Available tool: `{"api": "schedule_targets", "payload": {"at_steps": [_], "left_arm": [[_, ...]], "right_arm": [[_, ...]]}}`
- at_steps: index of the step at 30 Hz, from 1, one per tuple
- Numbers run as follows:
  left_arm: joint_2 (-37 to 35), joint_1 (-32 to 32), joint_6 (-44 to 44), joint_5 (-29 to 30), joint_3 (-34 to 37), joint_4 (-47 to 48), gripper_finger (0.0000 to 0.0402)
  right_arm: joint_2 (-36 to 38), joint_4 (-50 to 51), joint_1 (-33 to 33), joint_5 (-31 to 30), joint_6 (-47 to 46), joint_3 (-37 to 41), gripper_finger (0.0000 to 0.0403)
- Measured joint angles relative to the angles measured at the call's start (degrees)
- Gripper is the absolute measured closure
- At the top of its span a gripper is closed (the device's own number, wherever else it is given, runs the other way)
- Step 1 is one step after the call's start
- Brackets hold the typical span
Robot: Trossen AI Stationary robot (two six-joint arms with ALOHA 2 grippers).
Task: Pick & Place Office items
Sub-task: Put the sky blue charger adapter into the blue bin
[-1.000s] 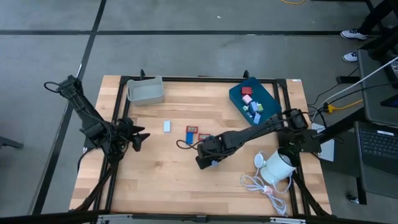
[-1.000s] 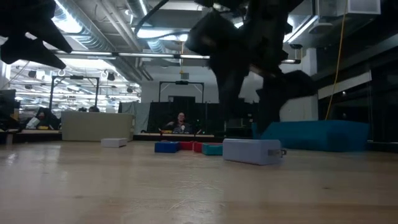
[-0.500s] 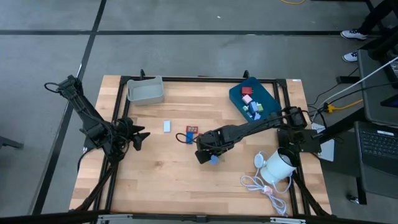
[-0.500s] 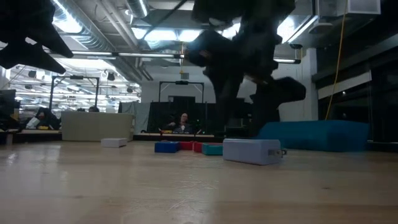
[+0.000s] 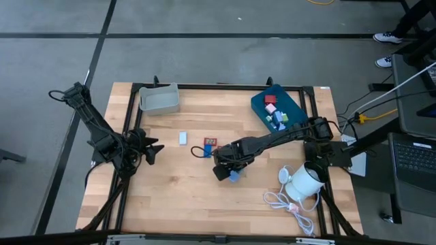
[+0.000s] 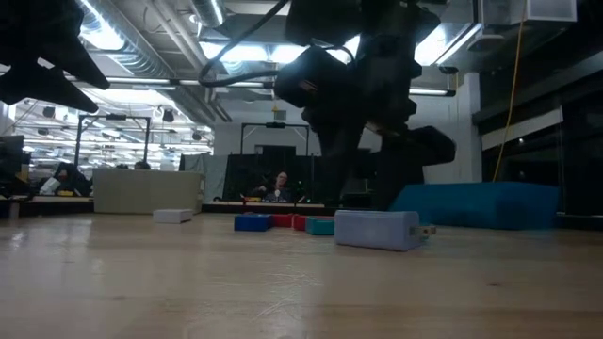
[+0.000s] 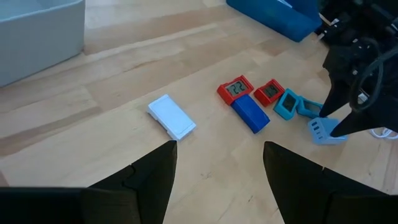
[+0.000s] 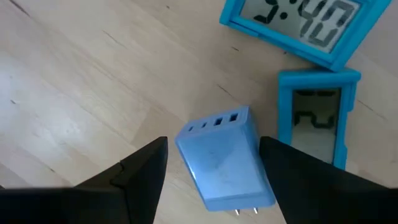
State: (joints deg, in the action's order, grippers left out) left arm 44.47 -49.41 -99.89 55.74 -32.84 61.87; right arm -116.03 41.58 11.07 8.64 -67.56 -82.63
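At frame centre I had the right gripper spread open over the light-blue charger; left gripper open, mid-left.

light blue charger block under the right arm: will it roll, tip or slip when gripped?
The light blue charger looks like a rigid, flat-sided block lying flat on the table, so rolling or tipping seems unlikely. Its smooth plastic faces may slip a little. The open right end effector straddles it, not yet closed.

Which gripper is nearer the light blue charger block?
Right. The right gripper hovers right over the light blue charger block, fingers open astride it; the left gripper waits open at the table's left side.
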Motion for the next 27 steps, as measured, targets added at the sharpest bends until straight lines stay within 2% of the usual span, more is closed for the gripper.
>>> {"api": "schedule_targets", "payload": {"at_steps": [11, 21, 27], "left_arm": [[0.0, 0.0, -1.4, 0.0, 0.0, 0.1, 0.0167], [0.0, 0.0, -2.0, -0.2, 0.0, -0.4, 0.0167], [0.0, 0.0, -1.9, -2.8, 0.0, -0.5, 0.0167]], "right_arm": [[0.1, 3.9, 1.7, 2.9, 18.3, -0.1, 0.014], [-3.3, 1.1, 2.1, 3.0, 17.9, -0.1, 0.014], [-5.4, 1.0, 2.4, 3.3, 18.3, -0.4, 0.014]]}}
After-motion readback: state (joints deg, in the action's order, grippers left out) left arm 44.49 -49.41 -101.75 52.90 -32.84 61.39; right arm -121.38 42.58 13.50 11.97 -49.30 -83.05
